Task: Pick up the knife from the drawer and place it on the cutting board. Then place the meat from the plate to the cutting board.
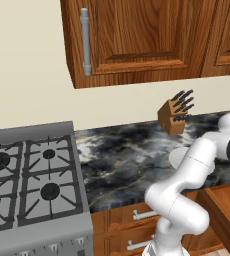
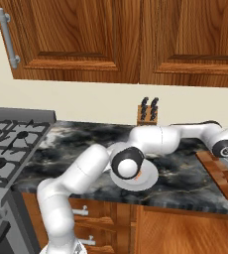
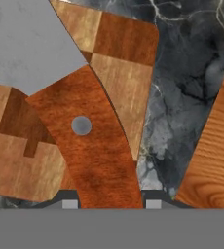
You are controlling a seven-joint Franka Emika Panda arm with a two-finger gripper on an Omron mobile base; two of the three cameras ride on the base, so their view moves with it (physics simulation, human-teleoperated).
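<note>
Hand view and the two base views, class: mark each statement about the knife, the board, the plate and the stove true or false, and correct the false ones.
1. The knife is held in the tool above the board. True.
2. The plate sits on the stove. False: it sits on the dark marble counter, partly behind the arm.
3. A knife block stands at the wall behind the counter. True.
4. The board lies to the left of the stove. False: in the right base view it lies on the counter far to the right of the stove.
5. The knife's handle is black. False: it is reddish-brown with a silver rivet.
</note>
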